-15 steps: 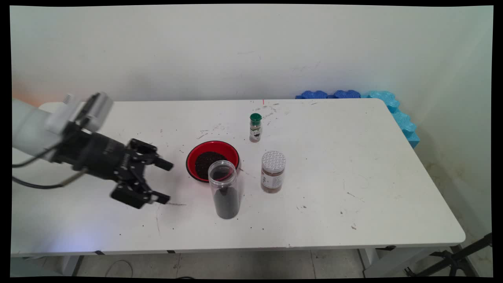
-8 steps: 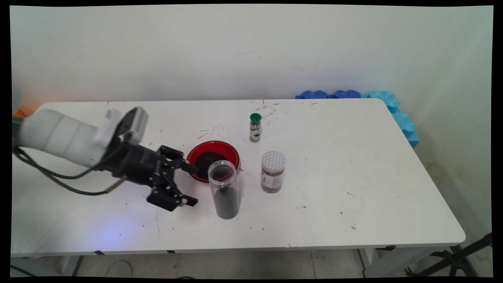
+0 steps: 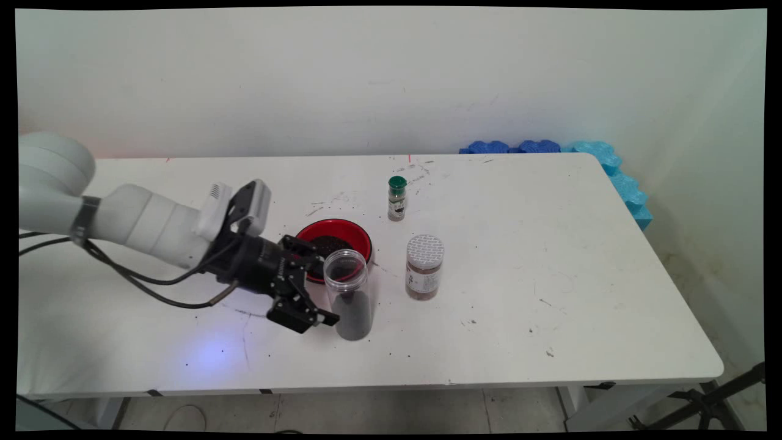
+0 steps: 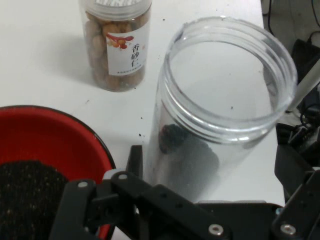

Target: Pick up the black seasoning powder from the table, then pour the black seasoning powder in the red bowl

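Note:
A tall clear jar [image 3: 348, 293] without a lid stands upright on the white table [image 3: 519, 293], with dark granules in its bottom part. My gripper [image 3: 327, 287] reaches in slanting down from the left and is open, one finger on each side of the jar's lower half. In the hand view the clear jar [image 4: 225, 100] fills the space between the fingers [image 4: 135, 160], and my gripper [image 4: 210, 175] is not closed on it. Just behind the jar sits a red bowl [image 3: 361, 235] of dark granules, whose rim [image 4: 50, 125] lies beside the far finger.
A brown-filled jar [image 3: 424, 267] with a white lid stands right of the clear jar, seen also as the labelled jar [image 4: 116, 45] in the hand view. A small green-capped bottle [image 3: 397, 198] stands further back. Blue foam blocks [image 3: 611, 171] line the back right corner.
The arm has swept to the right across the table, bringing the open gripper from well left of the bowl to either side of the clear jar. The jars and bowl have not moved.

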`<act>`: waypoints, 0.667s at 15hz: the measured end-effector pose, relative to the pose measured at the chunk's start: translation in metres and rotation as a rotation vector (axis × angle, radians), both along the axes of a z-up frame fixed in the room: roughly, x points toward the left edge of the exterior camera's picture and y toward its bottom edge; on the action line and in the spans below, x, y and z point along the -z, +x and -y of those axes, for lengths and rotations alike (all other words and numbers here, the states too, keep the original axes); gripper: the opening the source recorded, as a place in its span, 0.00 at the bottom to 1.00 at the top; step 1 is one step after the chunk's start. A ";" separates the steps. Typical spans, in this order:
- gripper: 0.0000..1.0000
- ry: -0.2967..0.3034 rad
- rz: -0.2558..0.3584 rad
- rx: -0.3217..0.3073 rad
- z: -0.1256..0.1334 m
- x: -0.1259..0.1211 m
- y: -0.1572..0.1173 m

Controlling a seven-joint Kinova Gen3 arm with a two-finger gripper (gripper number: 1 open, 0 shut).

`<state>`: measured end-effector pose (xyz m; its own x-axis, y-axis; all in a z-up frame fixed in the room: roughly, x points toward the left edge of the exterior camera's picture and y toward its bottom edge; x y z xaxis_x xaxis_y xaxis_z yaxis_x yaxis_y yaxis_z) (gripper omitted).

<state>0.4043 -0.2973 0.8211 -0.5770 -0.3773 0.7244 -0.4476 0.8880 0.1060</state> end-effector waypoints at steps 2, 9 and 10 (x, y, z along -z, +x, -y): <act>1.00 -0.001 -0.003 0.003 0.004 0.005 -0.005; 0.00 0.008 -0.006 0.002 0.009 0.015 -0.011; 0.00 0.011 -0.009 0.003 0.009 0.016 -0.012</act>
